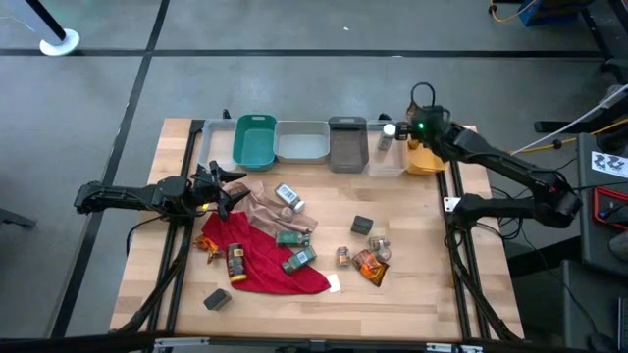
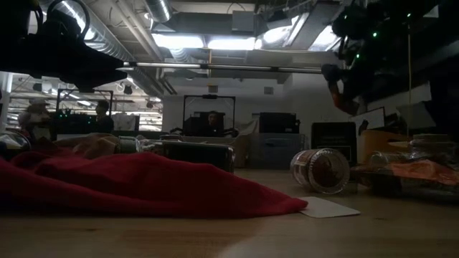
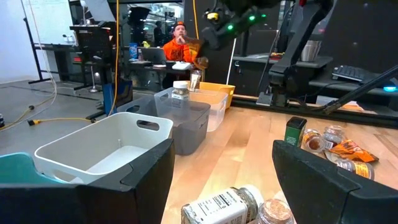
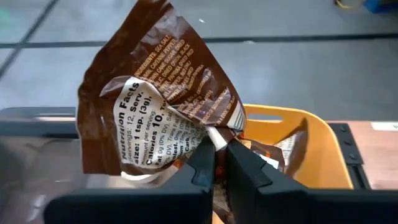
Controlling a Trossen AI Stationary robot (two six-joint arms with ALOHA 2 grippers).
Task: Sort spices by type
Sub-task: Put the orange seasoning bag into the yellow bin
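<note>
My right gripper [image 4: 219,163] is pinched shut on a brown crinkly packet [image 4: 163,93], holding it in the air just above the yellow bin [image 4: 305,146]. A second packet [image 4: 283,149] already lies inside that bin. In the high view the gripper [image 1: 420,127] sits over the bin [image 1: 428,160], which ends the row of bins along the table's far edge; next to it comes a clear bin [image 1: 389,160] with a white-capped jar [image 1: 387,137] in it, then grey [image 1: 346,145], white [image 1: 301,144] and teal [image 1: 254,141].

My left gripper [image 1: 228,186] hovers with its fingers [image 3: 329,180] spread wide and nothing between them, just in front of the teal bin, beside the tan cloth [image 1: 263,208]. A labelled jar [image 3: 222,206] lies on its side close under it. The remaining spices are scattered over the red and tan cloths and the bare wood on both sides of them.
</note>
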